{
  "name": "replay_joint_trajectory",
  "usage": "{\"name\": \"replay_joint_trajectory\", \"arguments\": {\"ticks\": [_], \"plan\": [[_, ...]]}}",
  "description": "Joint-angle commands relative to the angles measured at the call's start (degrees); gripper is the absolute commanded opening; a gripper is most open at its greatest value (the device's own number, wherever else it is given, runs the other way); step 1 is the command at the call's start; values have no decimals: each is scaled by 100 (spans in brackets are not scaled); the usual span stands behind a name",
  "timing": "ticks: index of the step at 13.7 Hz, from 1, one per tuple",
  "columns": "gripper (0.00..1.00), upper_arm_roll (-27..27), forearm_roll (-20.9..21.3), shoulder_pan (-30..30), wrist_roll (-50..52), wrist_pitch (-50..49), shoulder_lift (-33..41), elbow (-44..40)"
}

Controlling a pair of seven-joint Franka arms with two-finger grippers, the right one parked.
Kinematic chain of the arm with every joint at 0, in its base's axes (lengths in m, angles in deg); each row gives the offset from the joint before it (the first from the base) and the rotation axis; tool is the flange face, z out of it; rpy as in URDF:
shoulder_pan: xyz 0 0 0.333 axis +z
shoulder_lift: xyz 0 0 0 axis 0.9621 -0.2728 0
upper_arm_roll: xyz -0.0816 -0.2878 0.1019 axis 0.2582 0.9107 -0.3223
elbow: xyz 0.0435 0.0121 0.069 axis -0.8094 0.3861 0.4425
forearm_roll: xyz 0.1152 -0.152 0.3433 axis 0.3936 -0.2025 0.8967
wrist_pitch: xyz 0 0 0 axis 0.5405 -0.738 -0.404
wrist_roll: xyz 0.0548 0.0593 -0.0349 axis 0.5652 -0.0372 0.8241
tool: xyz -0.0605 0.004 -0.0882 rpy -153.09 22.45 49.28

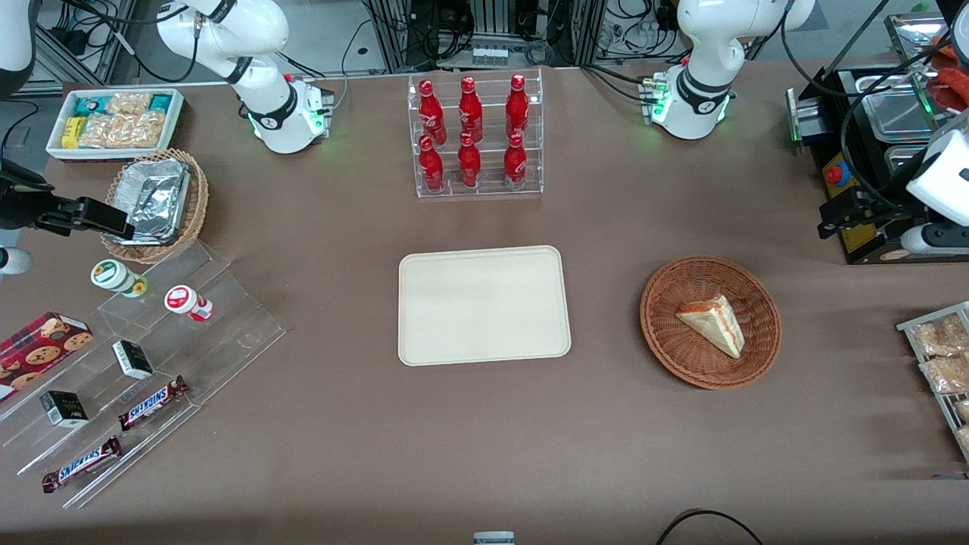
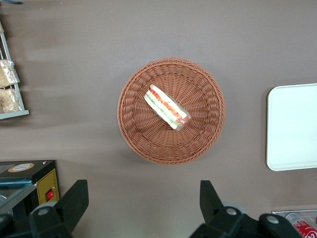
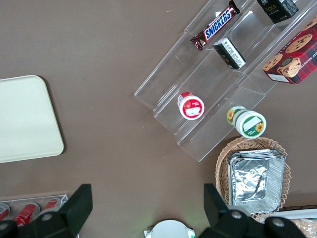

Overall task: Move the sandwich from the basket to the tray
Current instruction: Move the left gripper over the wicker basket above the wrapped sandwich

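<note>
The sandwich [image 1: 713,324], a pale bread wedge with a red-orange filling, lies in the reddish-brown wicker basket [image 1: 666,333]. The left wrist view looks straight down on the sandwich [image 2: 167,106] and the basket [image 2: 198,144]. The cream tray [image 1: 484,304] lies flat beside the basket, toward the parked arm's end, with nothing on it; its edge [image 2: 292,127] also shows at the wrist. My left gripper [image 1: 833,219] hangs high, farther from the front camera than the basket and toward the working arm's end. The gripper [image 2: 143,191] is open, with bare table between its fingers.
A clear rack of red bottles [image 1: 475,136] stands farther from the front camera than the tray. A black machine [image 1: 870,189] sits to one side of the gripper. A rack of snack packets [image 1: 942,356] lies at the working arm's end. Acrylic steps with snacks [image 1: 151,363] lie at the parked arm's end.
</note>
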Motion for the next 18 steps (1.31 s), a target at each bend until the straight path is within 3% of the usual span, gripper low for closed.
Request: {"name": "replay_joint_trajectory", "arguments": {"ticks": [1,12,18], "plan": [[99,35,-72,49,-95,-22,94,25],[100,88,77,-110,808,477,-739,113],[100,131,78,-215,3012,2778,-767,1613]]}}
